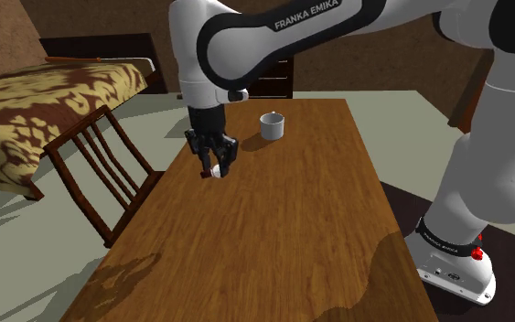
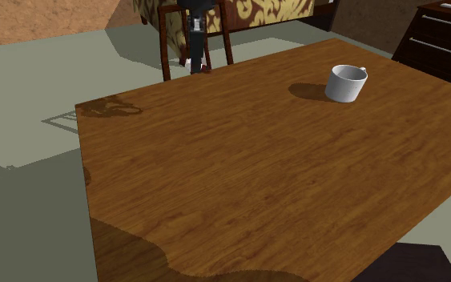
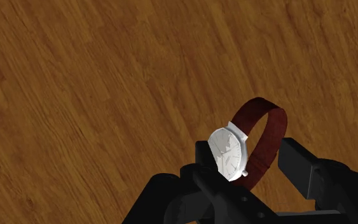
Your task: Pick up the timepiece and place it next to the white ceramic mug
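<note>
A watch [image 3: 230, 153] with a white dial and a dark red strap sits between my black fingers, and my gripper [image 3: 252, 167] is shut on it. In the shoulder view the gripper [image 1: 212, 163] hangs a little above the wooden table [image 1: 292, 229], near its left edge, with the watch [image 1: 215, 172] at its tips. The white mug [image 1: 272, 125] stands upright further back, to the right of the gripper and apart from it. In the second exterior view the gripper [image 2: 195, 48] is at the table's far edge and the mug [image 2: 345, 83] stands at the right.
A wooden chair [image 1: 100, 169] stands against the table's left side in the shoulder view. A bed [image 1: 26, 101] with a patterned cover lies beyond it. A dark dresser [image 2: 444, 40] is behind the mug. The arm's stand [image 1: 456, 265] is at the lower right.
</note>
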